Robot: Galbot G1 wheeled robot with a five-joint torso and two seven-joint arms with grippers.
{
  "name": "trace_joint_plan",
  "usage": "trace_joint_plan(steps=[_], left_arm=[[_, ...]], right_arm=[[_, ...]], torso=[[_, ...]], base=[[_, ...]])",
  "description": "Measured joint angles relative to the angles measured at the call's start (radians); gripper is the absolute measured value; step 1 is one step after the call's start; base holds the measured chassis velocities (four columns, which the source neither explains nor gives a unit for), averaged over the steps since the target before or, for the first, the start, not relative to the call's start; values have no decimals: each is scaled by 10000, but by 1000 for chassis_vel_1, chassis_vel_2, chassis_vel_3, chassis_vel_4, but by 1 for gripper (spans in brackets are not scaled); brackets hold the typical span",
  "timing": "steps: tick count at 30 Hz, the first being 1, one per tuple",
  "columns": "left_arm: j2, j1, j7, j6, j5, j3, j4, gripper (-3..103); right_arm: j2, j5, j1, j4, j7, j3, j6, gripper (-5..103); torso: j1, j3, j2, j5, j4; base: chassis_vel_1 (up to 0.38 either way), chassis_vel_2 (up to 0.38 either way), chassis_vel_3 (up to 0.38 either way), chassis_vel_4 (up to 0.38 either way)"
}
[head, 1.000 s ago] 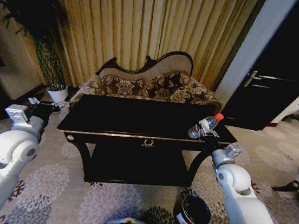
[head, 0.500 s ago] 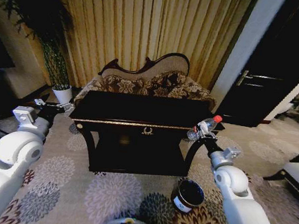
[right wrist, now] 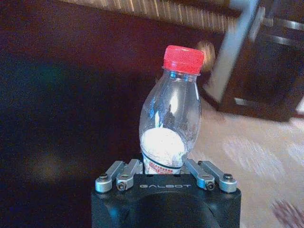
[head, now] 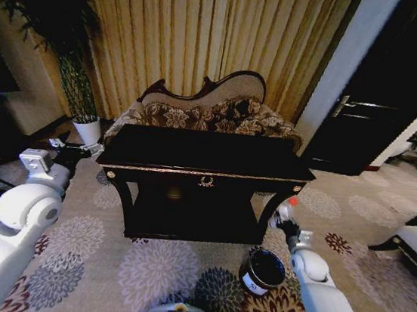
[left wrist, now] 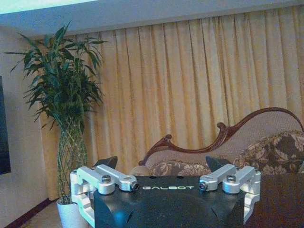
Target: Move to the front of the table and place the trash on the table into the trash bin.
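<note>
A clear plastic bottle (right wrist: 170, 118) with a red cap, a red-printed label and a white patch inside is clamped at its lower body by the right gripper (right wrist: 166, 167), its long axis pointing cap-first away from the wrist. It is held low beside the table's (head: 206, 172) right front leg, just above the round dark trash bin (head: 262, 272) on the carpet. The left gripper (left wrist: 161, 164) is held spread wide and empty off the table's left end.
</note>
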Motion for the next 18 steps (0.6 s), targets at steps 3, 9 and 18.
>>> trace_joint_plan(steps=[3, 9, 18], left_arm=[[-28, -4, 4, -11, 8, -10, 14, 100], [-155, 44, 14, -83, 107, 34, 43, 100], [-97, 18, 10, -194, 152, 21, -12, 100]], right_arm=[[57, -321, 513, -1231, 1, -187, 259, 29], [677, -1426, 1988, -3967, 1, -439, 1015, 29], [1559, -3204, 3310, -7013, -1, -333, 1404, 29]], torso=[[-1, 0, 0, -2, -3], [3, 1, -1, -3, 4], [3, 2, -1, -1, 2]], base=[[0, 0, 0, 0], [0, 0, 0, 0], [0, 0, 0, 0]])
